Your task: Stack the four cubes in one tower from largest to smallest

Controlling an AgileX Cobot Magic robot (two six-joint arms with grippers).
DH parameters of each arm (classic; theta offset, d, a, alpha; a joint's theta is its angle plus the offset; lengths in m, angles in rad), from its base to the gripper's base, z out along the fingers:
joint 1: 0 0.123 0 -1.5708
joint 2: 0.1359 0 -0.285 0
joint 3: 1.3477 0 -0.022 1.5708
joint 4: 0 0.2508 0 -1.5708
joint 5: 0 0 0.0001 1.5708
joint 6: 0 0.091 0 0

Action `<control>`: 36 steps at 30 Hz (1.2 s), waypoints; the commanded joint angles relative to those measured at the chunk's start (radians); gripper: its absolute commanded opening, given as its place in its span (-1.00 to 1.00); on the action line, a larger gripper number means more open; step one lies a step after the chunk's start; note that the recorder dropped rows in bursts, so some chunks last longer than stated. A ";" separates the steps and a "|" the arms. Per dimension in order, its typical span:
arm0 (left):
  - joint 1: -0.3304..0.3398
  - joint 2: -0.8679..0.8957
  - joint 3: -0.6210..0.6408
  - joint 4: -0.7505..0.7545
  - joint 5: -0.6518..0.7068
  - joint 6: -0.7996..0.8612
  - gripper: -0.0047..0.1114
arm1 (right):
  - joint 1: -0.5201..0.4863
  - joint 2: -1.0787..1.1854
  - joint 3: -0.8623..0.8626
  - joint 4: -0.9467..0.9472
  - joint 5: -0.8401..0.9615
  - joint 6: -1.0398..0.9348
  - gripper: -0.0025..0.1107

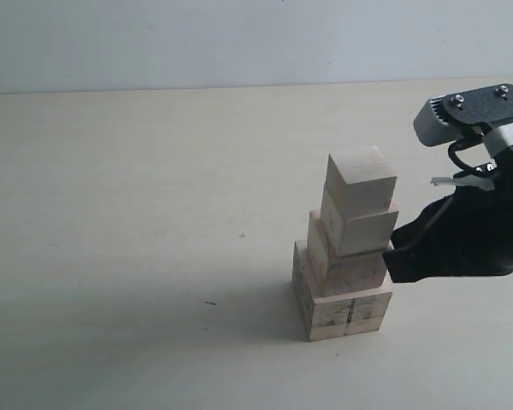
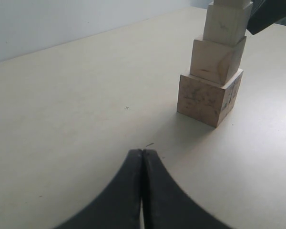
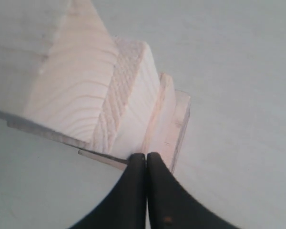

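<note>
The tower (image 1: 346, 256) is seen standing upright on the table (image 1: 137, 213), its long axis vertical, right of the middle in the exterior view. It is built of four cubes of pale, bare wood in steps. The largest cube (image 1: 342, 309) is set at the base, and a dark seam and dark marks are seen on its front side. The second cube (image 1: 349, 265) is laid on it, then the third cube (image 1: 359, 224), and the smallest cube (image 1: 362, 181) is placed at the top. The cubes are not squared to one another: each is turned a little, and the upper two are shifted slightly toward the right of the exterior view, so the column is stepped unevenly. In the left wrist view, grain and brownish mottling are shown on the base cube's side.

The right gripper (image 3: 146, 158) is held low beside the tower, at the level of the second cube; its fingers are pressed together with nothing between them. Whether the tips touch the wood cannot be told. The left gripper (image 2: 142, 153) is kept well apart from the tower, above bare table, its fingers likewise closed on nothing.
</note>
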 commanded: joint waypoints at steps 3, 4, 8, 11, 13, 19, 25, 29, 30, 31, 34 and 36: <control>0.001 -0.007 0.003 0.003 -0.006 0.000 -0.92 | -0.006 -0.006 0.002 0.007 -0.001 -0.010 -0.96; 0.001 -0.007 0.003 0.003 -0.006 0.000 -0.92 | -0.006 -0.007 0.002 0.005 -0.001 -0.010 -0.96; 0.001 -0.007 0.003 0.003 -0.006 0.000 -0.92 | -0.006 -0.025 0.002 -0.019 -0.001 -0.008 -0.96; 0.001 -0.007 0.003 0.003 -0.006 0.000 -0.92 | -0.028 -0.054 0.002 -0.026 0.009 -0.006 -0.96; 0.001 -0.007 0.003 0.003 -0.006 0.000 -0.92 | -0.051 -0.080 0.002 -0.041 0.023 0.011 -0.96; 0.001 -0.007 0.003 0.003 -0.006 0.000 -0.92 | -0.092 -0.268 0.095 -0.065 0.032 0.091 -0.96; 0.001 -0.007 0.003 0.003 -0.006 0.000 -0.92 | -0.092 -0.617 0.111 0.019 0.057 0.094 -0.96; 0.001 -0.007 0.003 0.003 -0.006 0.000 -0.92 | -0.092 -0.745 0.111 0.117 -0.054 0.094 -0.96; 0.001 -0.007 0.003 0.003 -0.006 0.000 -0.92 | -0.092 -0.761 0.111 0.117 -0.063 0.094 -0.96; 0.001 -0.007 0.003 0.003 -0.006 0.000 -0.92 | -0.092 -0.779 0.111 0.117 -0.068 0.094 -0.96; 0.001 -0.007 0.003 0.003 -0.006 0.000 -0.92 | -0.092 -0.800 0.111 0.090 -0.168 0.089 -0.96; 0.001 -0.007 0.003 0.003 -0.006 0.000 -0.92 | -0.092 -0.800 0.111 0.085 -0.217 0.027 -0.96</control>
